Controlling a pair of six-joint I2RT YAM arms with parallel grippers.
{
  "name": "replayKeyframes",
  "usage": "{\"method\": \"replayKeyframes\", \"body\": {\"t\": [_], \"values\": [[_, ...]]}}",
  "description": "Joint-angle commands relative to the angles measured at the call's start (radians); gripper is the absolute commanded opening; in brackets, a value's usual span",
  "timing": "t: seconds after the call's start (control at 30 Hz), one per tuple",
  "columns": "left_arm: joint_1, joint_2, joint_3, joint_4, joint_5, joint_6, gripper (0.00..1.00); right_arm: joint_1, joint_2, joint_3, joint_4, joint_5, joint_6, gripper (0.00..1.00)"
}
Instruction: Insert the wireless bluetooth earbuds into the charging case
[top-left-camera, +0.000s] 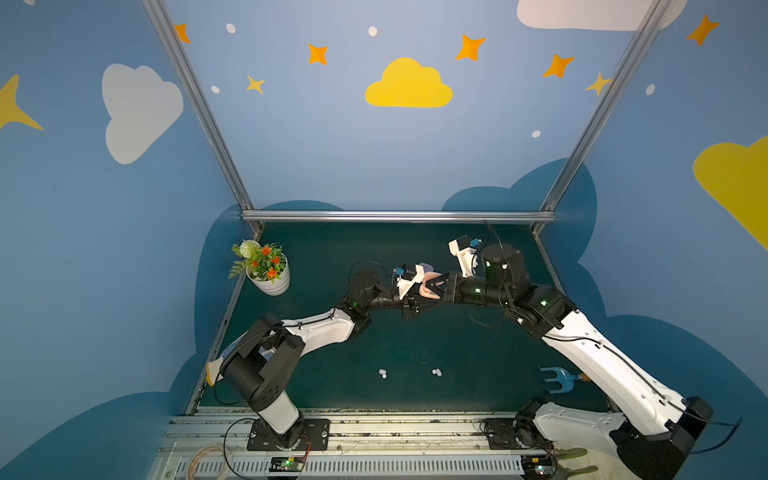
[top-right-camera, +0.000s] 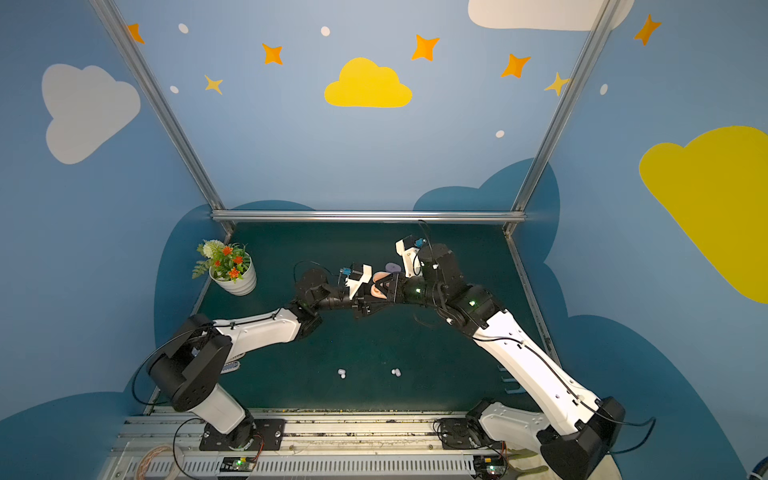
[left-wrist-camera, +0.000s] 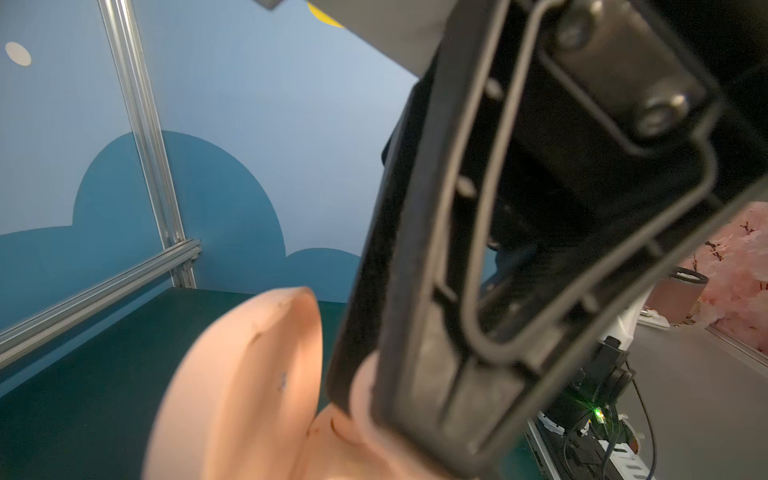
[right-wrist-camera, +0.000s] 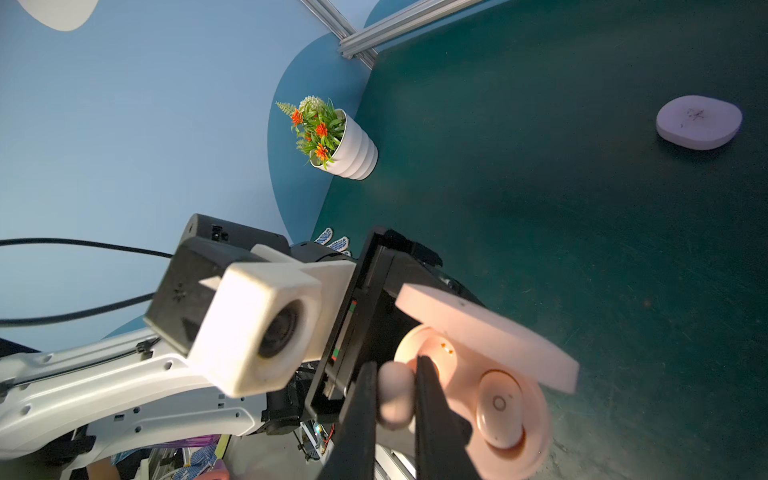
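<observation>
- Clamping the open peach-pink charging case (right-wrist-camera: 515, 444), the left hand (top-left-camera: 424, 301) has its fingers pressed together on it and holds it in the air above the middle of the table (top-left-camera: 415, 340), towards the back.
- The case's lid (right-wrist-camera: 486, 332) stands hinged open, tilted up from the base.
- The right hand (right-wrist-camera: 395, 376) pinches one peach-pink earbud (right-wrist-camera: 395, 401) between its two black fingers, just beside the case's empty socket (right-wrist-camera: 441, 348); I cannot tell whether the bud touches the socket.
- A second peach-pink earbud (right-wrist-camera: 498, 409) sits in the case's other socket.
- In both top views the two hands meet tip to tip at the case.
- A closed lavender case (right-wrist-camera: 699, 121) lies flat on the table behind the hands.
- Four small pale buds lie on the table near its front edge, one pair (top-left-camera: 381, 373) left of the other pair (top-left-camera: 436, 372), well apart from the hands; they are too small to tell their colours.
- A white flower pot (top-left-camera: 270, 278) stands near the table's left edge, towards the back.
</observation>
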Motion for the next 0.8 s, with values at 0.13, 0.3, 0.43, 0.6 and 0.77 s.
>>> {"method": "replayKeyframes", "body": {"t": [0.13,0.3,0.43,0.6,0.77], "values": [[-0.002,-0.006,0.030,0.034,0.009,-0.005,0.21,-0.010,0.030,-0.003,0.041,-0.055,0.017,0.08],[-0.002,-0.009,0.026,0.035,0.006,-0.001,0.21,-0.013,0.046,-0.004,0.048,-0.069,0.021,0.07],[-0.002,-0.011,0.022,0.038,0.005,-0.002,0.21,-0.016,0.049,-0.007,0.042,-0.076,0.024,0.07],[0.000,-0.019,0.015,0.041,-0.001,-0.002,0.21,-0.018,0.039,-0.005,0.021,-0.071,0.023,0.11],[0.004,-0.029,0.004,0.050,-0.010,-0.001,0.21,-0.017,0.030,-0.012,0.008,-0.073,0.021,0.14]]}}
